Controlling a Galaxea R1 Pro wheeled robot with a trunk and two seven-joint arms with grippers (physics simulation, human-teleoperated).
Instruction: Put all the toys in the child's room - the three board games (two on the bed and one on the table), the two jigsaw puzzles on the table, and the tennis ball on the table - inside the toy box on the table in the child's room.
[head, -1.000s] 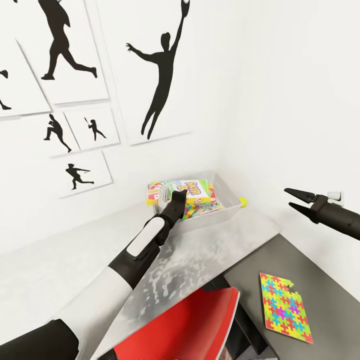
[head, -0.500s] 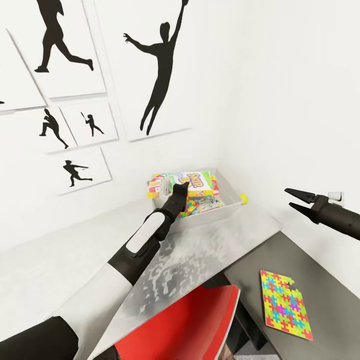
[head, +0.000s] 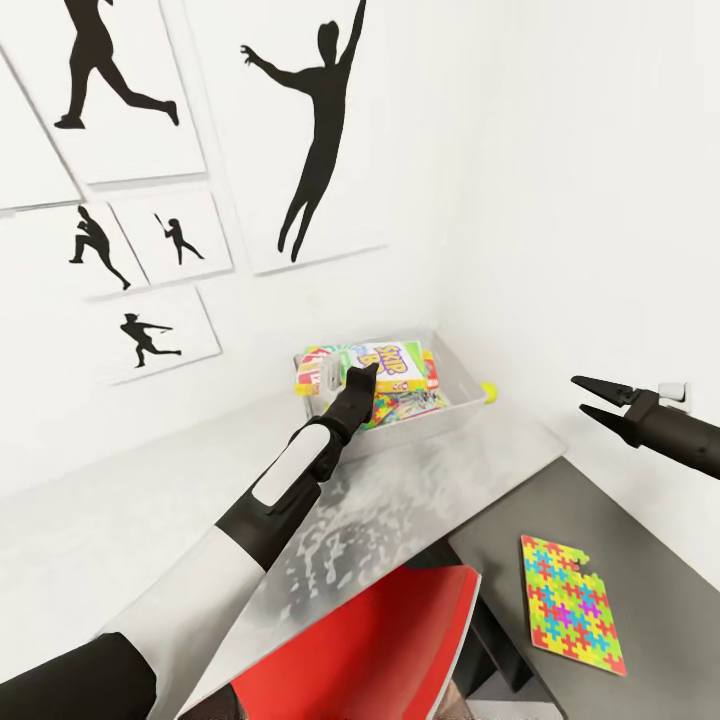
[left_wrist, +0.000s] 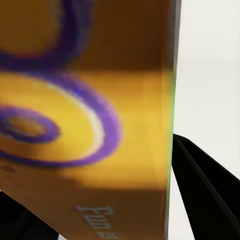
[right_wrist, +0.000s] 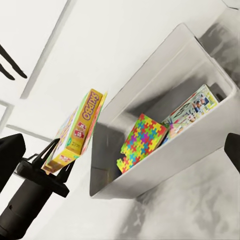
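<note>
Left gripper (head: 362, 377) pinches the yellow board game (right_wrist: 75, 131) by its lower edge, holding it on edge above the toy box (head: 455, 412) on the table (head: 120, 540), apparently so it can drop in beside a jigsaw puzzle (right_wrist: 140, 141) already inside. Its arm reaches forward, nearly straight, while the right gripper (head: 596, 396) hangs spread and empty near the other jigsaw puzzle (head: 570, 603)
</note>
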